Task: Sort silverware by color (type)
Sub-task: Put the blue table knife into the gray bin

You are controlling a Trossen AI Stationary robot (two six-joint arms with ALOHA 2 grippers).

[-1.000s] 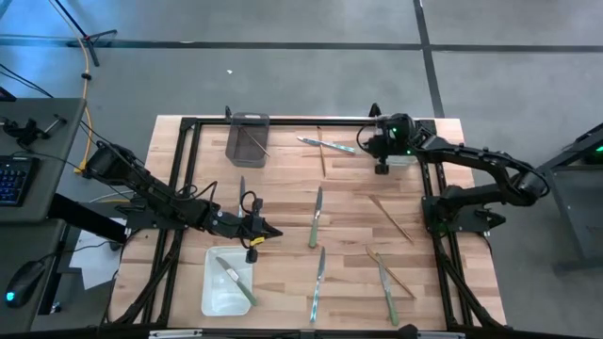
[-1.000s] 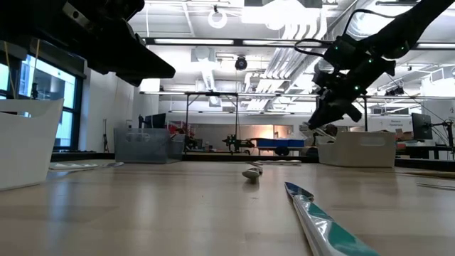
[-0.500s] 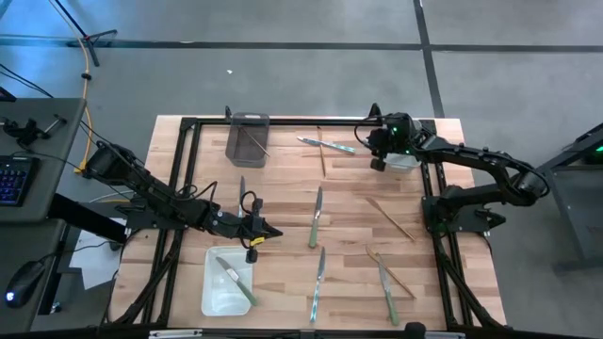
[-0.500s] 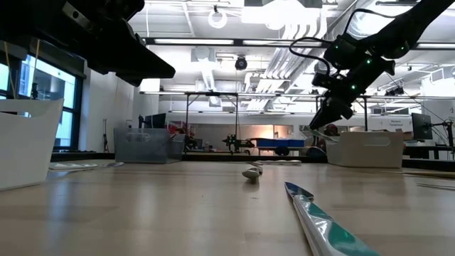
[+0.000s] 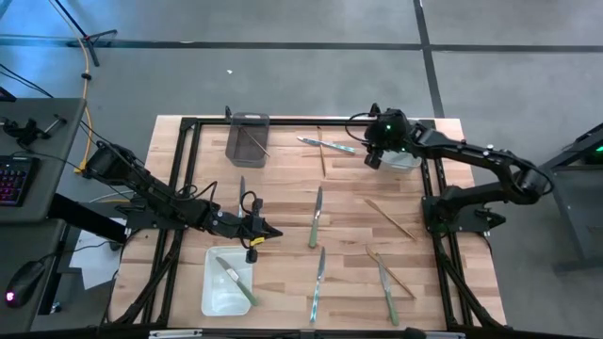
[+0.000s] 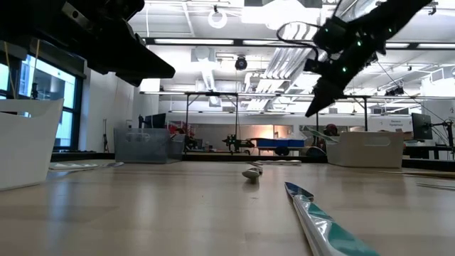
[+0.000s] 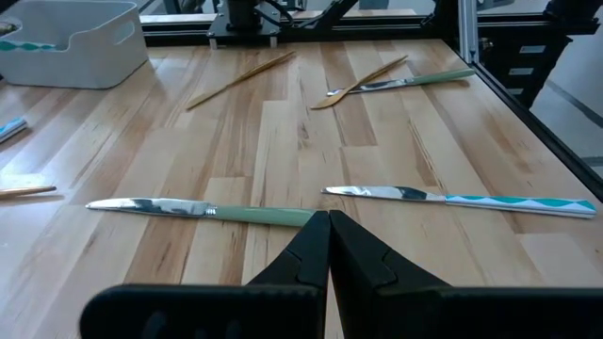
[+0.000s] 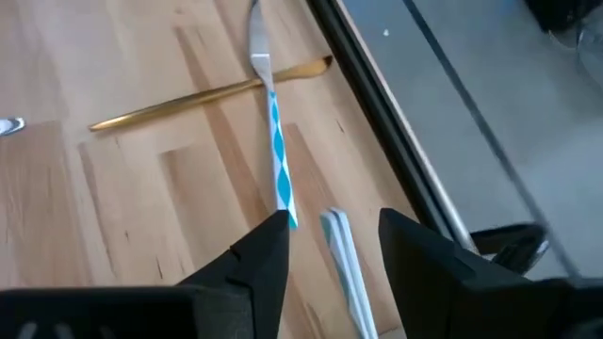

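Note:
Silverware lies scattered on the wooden table: green-handled knives [image 5: 316, 217] [image 5: 317, 282] [image 5: 386, 287], brown sticks [image 5: 390, 217] [image 5: 392, 273], and a blue-patterned utensil [image 8: 274, 141] lying across a golden one [image 8: 198, 96]. My right gripper [image 5: 370, 156] hangs open above the table beside a white bin [image 5: 407, 158]. A pale slim utensil end [image 8: 341, 254] shows between its fingers, with a gap on either side. My left gripper [image 5: 270, 233] is shut with nothing in it, above a green-handled knife [image 7: 203, 211].
A grey bin [image 5: 247, 137] stands at the far edge and a white bin [image 5: 228, 281] holding utensils at the near left. A black frame [image 5: 283, 121] runs round the table. A teal-patterned knife [image 7: 471, 199] lies near my left gripper.
My right gripper has opened, risen, and gone a little toward the table's far left, away from the white bin. The pale utensil that showed at its fingertips no longer sits in them.

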